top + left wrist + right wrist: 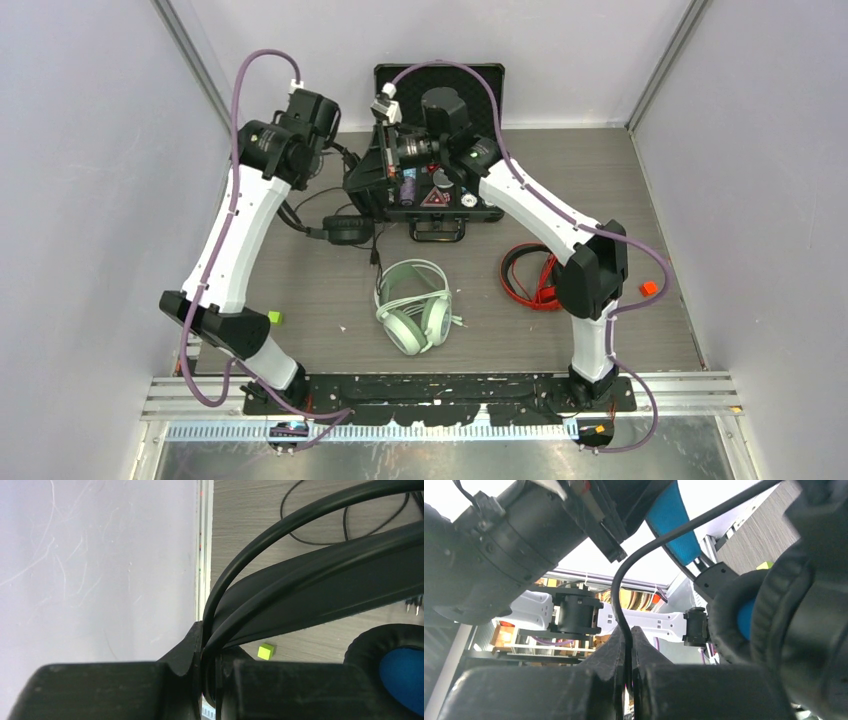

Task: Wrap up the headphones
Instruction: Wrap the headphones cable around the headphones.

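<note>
Left claw (209, 680): clamped on headband (325, 595). Right claw (630, 680): pinching cable (618, 600).
Expect stiff headband, limp cable; hold headband, wind gently.

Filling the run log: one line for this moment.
left gripper: shut on black headphones | right gripper: shut on cable | mint headphones, red headphones: on table

right hand (630, 636) pinching black cable (619, 605), blue-lined earcup (728, 630)

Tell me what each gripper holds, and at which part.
The left gripper pinches the black headphones by the headband; the right gripper pinches their black cable between its fingertips.
</note>
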